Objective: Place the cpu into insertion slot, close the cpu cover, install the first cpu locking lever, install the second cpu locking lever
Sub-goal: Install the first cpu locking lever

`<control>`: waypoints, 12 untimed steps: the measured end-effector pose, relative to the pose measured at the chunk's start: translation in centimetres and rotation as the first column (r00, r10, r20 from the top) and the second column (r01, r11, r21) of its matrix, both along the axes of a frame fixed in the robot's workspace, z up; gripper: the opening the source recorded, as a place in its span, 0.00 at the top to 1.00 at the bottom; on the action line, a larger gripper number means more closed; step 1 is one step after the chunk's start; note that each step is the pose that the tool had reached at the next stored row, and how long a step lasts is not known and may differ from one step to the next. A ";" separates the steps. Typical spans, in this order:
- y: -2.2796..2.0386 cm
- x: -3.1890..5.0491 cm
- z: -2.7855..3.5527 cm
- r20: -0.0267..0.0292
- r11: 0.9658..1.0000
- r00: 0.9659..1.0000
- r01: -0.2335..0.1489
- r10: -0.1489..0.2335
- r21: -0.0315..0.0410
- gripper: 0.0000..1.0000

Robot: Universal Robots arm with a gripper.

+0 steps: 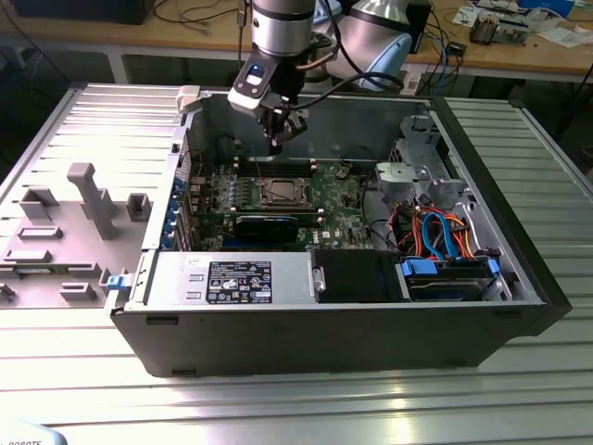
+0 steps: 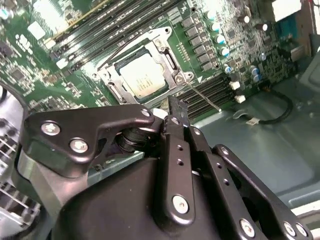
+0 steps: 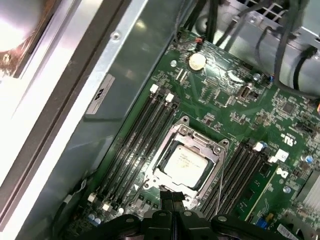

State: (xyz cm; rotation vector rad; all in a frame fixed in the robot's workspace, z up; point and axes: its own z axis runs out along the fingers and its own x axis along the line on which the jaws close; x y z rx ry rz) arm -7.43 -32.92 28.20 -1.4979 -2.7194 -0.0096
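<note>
Tool (image 1: pixel 275 139) closed, fingers (image 3: pixel 167 200) pressed together with nothing between them, hanging above the green circuit board (image 3: pixel 240 115) inside the open computer case (image 1: pixel 371 324), over one edge of the insertion slot (image 1: pixel 281 192) and not visibly touching it. Just past the fingertips, the cpu (image 3: pixel 184 162): seated flat in the slot, dull silver top showing through the window of the cpu cover (image 3: pixel 197 139). Cover lying down over the chip, apparently flat; first two steps judged done. Beside the socket, between it and a bank of memory slots (image 3: pixel 240 175), a thin lever rod (image 2: pixel 202 96) angling away from the frame, to all appearance not hooked down. On the opposite side, a second lever (image 2: pixel 120 49), hard to read: latched or loose, cannot tell. Lever work therefore judged the part left. Slot near the middle of the board, well apart from the case walls; case itself resting on the ribbed metal tabletop (image 1: pixel 278 399).
</note>
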 end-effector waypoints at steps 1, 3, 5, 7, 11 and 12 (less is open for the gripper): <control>0.00 0.00 -0.02 0.000 1.000 1.000 -0.017 0.017 0.000 0.89; 0.00 0.00 -0.07 0.000 0.998 0.998 -0.069 0.069 0.000 0.89; 0.00 0.00 -0.13 0.000 0.992 0.992 -0.127 0.127 0.000 0.89; -0.01 0.00 -0.17 0.000 0.987 0.987 -0.160 0.160 0.000 0.89; 0.00 0.00 -0.22 0.001 0.979 0.979 -0.206 0.206 0.000 0.89; 0.00 0.00 -0.23 0.001 0.975 0.975 -0.222 0.222 0.000 0.89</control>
